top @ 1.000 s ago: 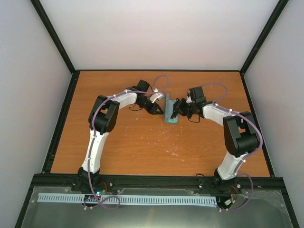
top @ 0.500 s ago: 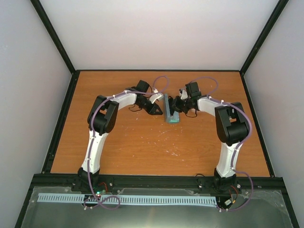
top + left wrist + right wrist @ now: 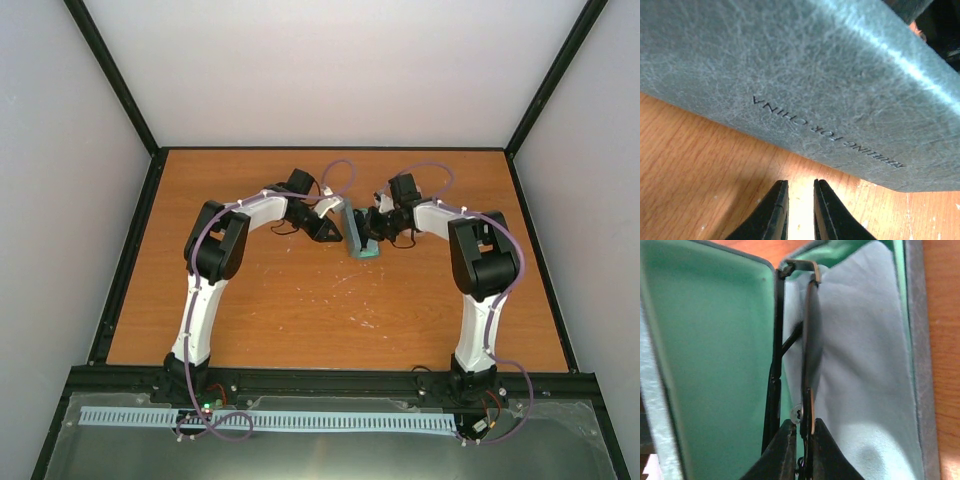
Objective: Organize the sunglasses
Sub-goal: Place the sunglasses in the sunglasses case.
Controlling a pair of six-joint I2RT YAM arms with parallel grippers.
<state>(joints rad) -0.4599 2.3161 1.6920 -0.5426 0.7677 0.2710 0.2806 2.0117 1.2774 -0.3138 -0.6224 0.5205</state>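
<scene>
The black sunglasses (image 3: 810, 340), dark lenses and thin black arms, hang edge-on inside the open blue-grey case (image 3: 360, 236), between its green-lined lid (image 3: 710, 355) and the light-blue cloth (image 3: 865, 365) in its base. My right gripper (image 3: 801, 427) is shut on the sunglasses' frame near the nose pad. My left gripper (image 3: 801, 187) is just left of the case, jaws slightly apart and empty, pointing at the case's grey outer wall (image 3: 815, 75). The pink-red pair is out of view.
The case stands mid-table between both arms on the wooden table (image 3: 300, 300). A black frame rail (image 3: 130, 250) edges the table, with grey walls behind.
My right gripper has moved left and forward, carrying the black sunglasses into the open case. The left arm has stayed still beside the case.
</scene>
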